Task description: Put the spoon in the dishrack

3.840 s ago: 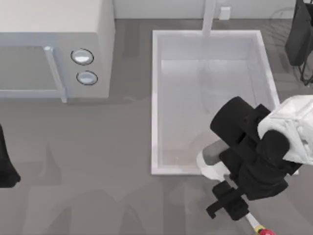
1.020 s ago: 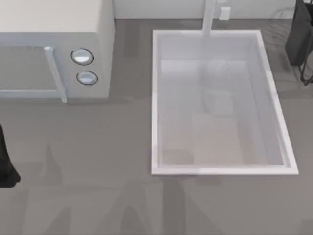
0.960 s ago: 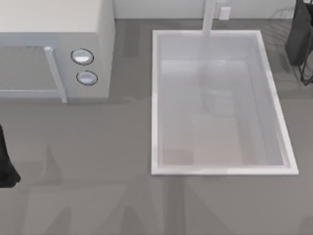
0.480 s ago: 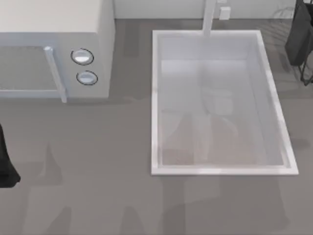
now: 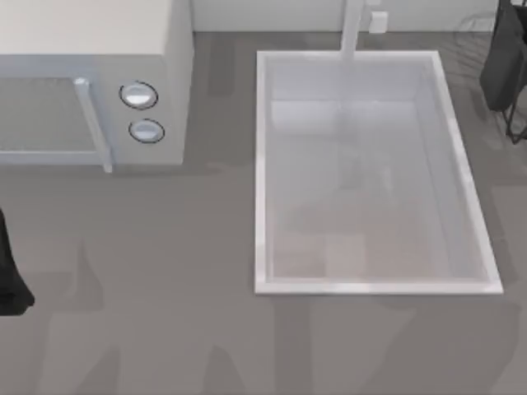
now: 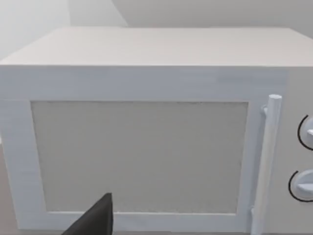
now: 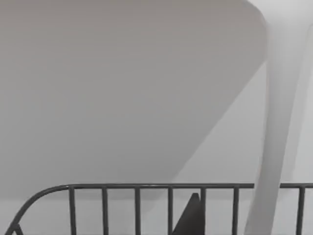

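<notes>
The spoon is out of view. The dishrack stands at the table's far right, with a black upright panel and thin dark wires. In the right wrist view its dark wire bars run as a rail with a rounded corner, close in front of the camera. A dark tip of my right gripper pokes up just behind that rail. My left arm is parked at the table's left edge. A dark tip of my left gripper faces the microwave door.
A large white sink basin fills the middle right, with a white faucet at its far rim. A white microwave with two knobs sits at the far left. A white post rises beside the rack.
The right arm, earlier over the basin's near right corner, has left the top view. In the last second only the shadows inside the basin and on the counter in front of it have shifted.
</notes>
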Controlling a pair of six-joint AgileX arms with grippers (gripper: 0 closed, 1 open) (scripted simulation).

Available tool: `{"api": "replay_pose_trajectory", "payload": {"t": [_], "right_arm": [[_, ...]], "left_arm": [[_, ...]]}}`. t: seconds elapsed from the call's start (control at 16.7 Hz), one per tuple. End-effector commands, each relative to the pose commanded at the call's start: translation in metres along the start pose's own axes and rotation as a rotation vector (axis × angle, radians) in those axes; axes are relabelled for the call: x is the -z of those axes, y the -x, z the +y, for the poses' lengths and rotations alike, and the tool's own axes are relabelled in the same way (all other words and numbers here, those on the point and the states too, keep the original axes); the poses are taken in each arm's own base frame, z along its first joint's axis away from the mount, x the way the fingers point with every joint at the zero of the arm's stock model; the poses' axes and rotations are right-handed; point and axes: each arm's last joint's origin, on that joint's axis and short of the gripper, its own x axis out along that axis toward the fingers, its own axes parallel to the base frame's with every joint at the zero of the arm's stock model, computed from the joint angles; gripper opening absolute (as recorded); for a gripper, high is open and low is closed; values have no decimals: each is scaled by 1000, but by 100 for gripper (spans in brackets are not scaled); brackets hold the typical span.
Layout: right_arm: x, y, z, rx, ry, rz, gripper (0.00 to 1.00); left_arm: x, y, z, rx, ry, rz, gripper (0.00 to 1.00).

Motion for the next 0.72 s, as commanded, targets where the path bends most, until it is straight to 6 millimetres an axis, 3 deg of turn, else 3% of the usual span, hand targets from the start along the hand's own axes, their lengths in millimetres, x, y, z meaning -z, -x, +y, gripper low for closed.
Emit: {"api": "replay_pose_trajectory", "payload": {"t": [0.3, 0.72], "right_arm": [[2, -1, 1, 0, -1, 1, 0], [2, -1, 1, 0, -1, 1, 53]], "left_arm": [[0, 0, 0, 0, 0, 0, 100], [0, 0, 0, 0, 0, 0, 100]]}}
